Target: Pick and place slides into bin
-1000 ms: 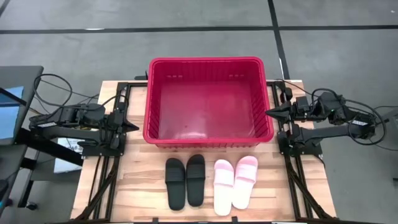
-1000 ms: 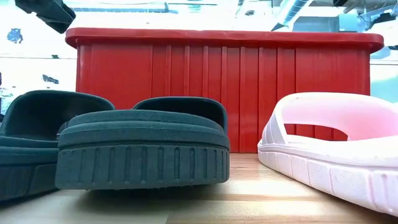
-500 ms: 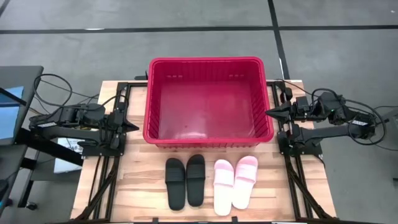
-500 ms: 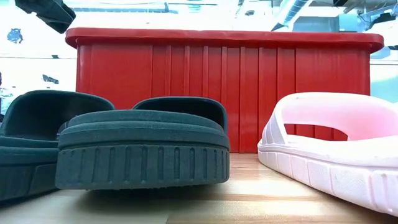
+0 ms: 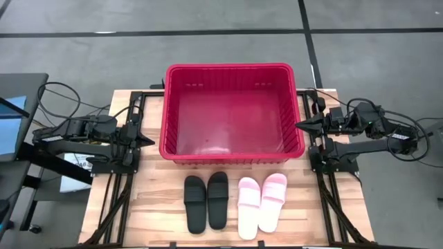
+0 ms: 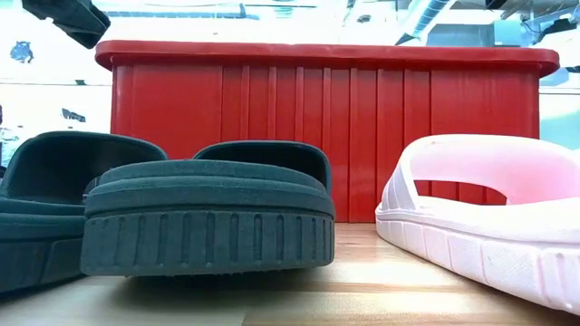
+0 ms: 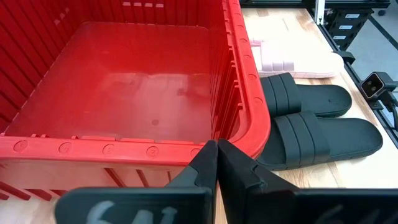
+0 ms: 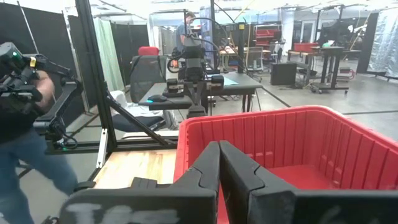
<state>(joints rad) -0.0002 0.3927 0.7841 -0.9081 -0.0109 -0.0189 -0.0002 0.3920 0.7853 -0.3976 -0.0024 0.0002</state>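
Both the left gripper and right gripper sit beside the bin, jaws pressed together on nothing, slides untouched out front.

Even overhead light, soft shadows; glare whitens the room behind the red bin, and the near black slide looks slightly soft

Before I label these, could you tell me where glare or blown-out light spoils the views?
Low view: the room behind the bin is blown out to white. Left wrist view: the bin's floor carries a soft pale sheen. High view: even light on the slides, no glare.
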